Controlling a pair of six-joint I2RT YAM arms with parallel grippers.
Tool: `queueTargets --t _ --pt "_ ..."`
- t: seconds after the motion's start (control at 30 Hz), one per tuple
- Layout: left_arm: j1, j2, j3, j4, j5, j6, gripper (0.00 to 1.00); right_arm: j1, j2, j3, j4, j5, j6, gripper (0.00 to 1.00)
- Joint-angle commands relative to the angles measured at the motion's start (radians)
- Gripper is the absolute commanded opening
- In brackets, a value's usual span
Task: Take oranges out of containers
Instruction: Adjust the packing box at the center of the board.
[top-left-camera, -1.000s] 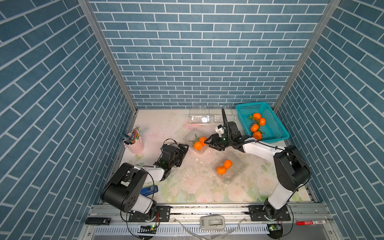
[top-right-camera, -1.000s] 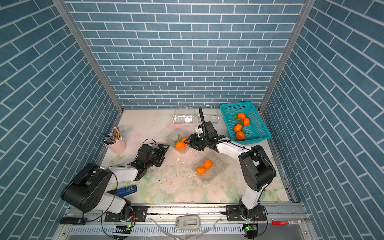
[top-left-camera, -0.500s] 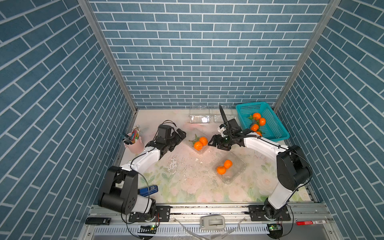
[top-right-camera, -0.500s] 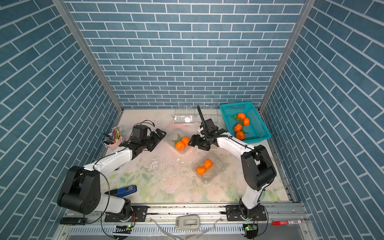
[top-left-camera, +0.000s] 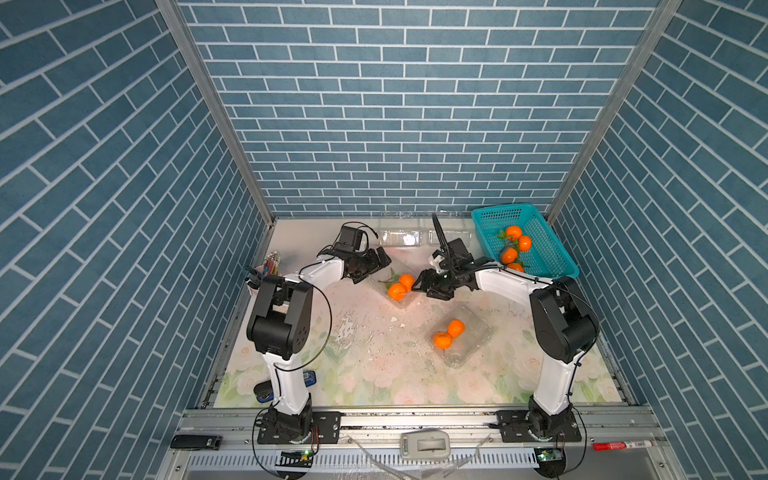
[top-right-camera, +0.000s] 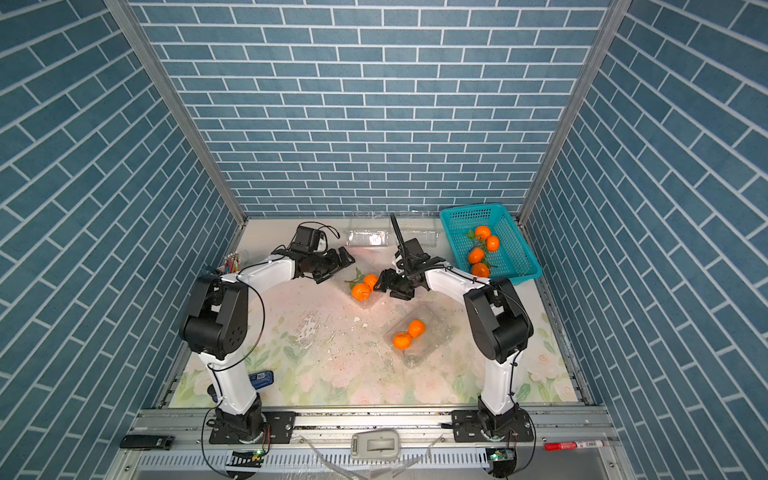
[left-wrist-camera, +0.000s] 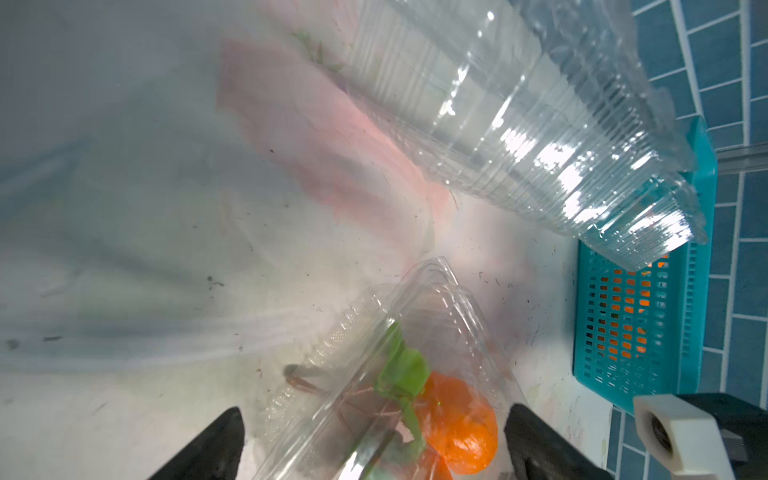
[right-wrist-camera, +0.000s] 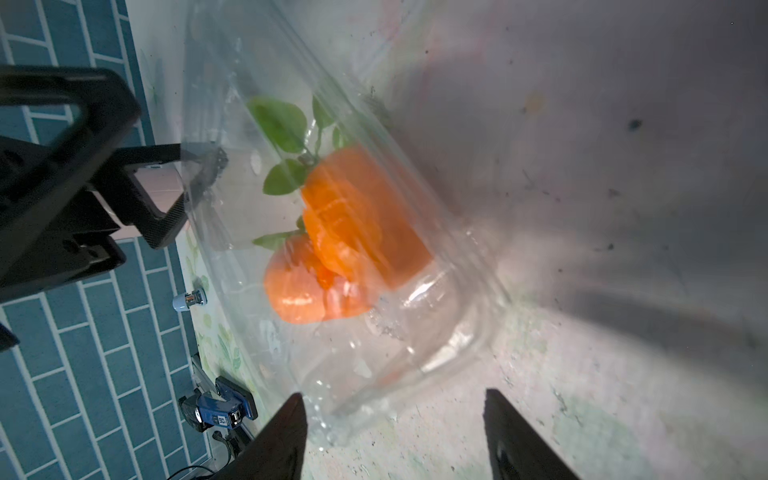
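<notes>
**Front rail.** Both arms are mounted here. The left arm (top-left-camera: 280, 320) rises from its base, folds at the elbow and sends its white forearm out low toward mid-table. The right arm (top-left-camera: 561, 328) mirrors it, with its forearm angled inward across the table (top-left-camera: 353, 374).

**Near centre.** The front container (top-left-camera: 457, 359), clear plastic, lies on the table with the front pair of oranges (top-left-camera: 449, 334) inside it. It is well apart from both tools.

**Mid-table.** The middle container (top-left-camera: 405, 300) holds the leafy pair of oranges (top-left-camera: 399, 286) and sits between the two tools.
- The left tool (top-left-camera: 376, 269) reaches in low from the left side and is released. In the left wrist view its fingers (left-wrist-camera: 536, 449) are spread wide with the leafy end of the container between them. Contact cannot be confirmed.
- The right tool (top-left-camera: 419, 284) faces the container from the opposite side with its wrist pitched down. It is also released, jaws parted. In the right wrist view the container's other end lies just ahead of the tips, and nothing is clamped.

**Far side.**
- The back containers (top-left-camera: 401, 239), clear plastic, lie along the rear wall behind the tools.
- The basket (top-left-camera: 548, 253), teal and perforated, sits in the far right corner and holds four basket oranges (top-left-camera: 513, 249).
- The pencil cup (top-left-camera: 270, 268) stands at the far left edge, just beside the left arm's elbow
</notes>
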Motion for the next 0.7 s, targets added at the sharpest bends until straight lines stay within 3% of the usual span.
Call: queueTargets --t 0.0,0.37,0.53,0.67 --pt "-0.022 0.002 0.011 0.001 0.038 0.027 0.99 -0.007 0.031 0.045 0.003 -0.041 -0.008 0.65" --pt "-0.124 -0.103 -0.129 0.181 0.032 -0.123 0.99 -0.103 0.068 0.166 -0.178 -0.081 -0.133 0.59" --pt "-0.207 -0.161 -0.206 0.269 -0.013 -0.23 0.99 -0.15 0.096 0.248 -0.291 -0.058 -0.222 0.63" --pt "-0.224 -0.216 -0.301 0.33 -0.033 -0.315 0.99 -0.184 0.089 0.273 -0.349 -0.026 -0.265 0.71"
